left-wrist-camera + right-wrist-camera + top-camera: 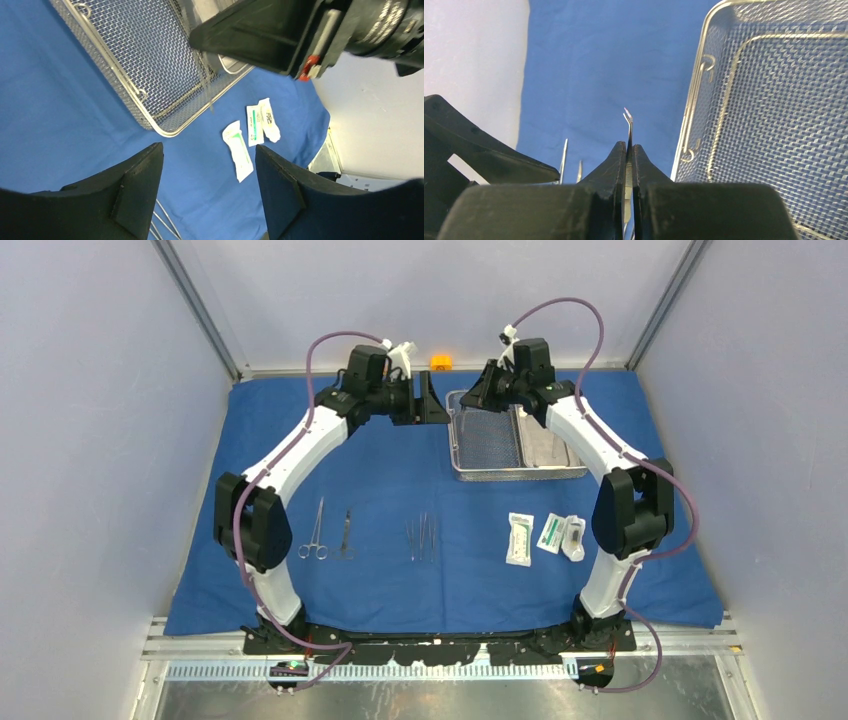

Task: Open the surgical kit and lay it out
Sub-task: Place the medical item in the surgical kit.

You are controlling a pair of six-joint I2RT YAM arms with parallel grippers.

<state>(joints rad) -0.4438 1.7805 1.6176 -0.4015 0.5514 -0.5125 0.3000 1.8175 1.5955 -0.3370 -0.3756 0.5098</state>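
Note:
The blue cloth wrap (400, 585) lies spread flat. On it at the back right stands the wire-mesh basket (490, 440) (135, 45) (774, 105) with the steel tray (548, 446) inside. Scissors (314, 532), forceps (346, 533) and tweezers (422, 538) lie in a row in front, with three white packets (545, 536) (252, 132) to their right. My right gripper (478, 392) (629, 150) is shut on a slim curved-tip metal instrument (628, 122) (208, 87) beside the basket's left rim. My left gripper (432, 400) (207, 160) hangs open and empty just left of it.
A small orange block (441, 362) sits beyond the cloth's far edge. Grey walls close in the left, right and back. In the right wrist view, one of the left gripper's fingers (479, 150) shows close at the left.

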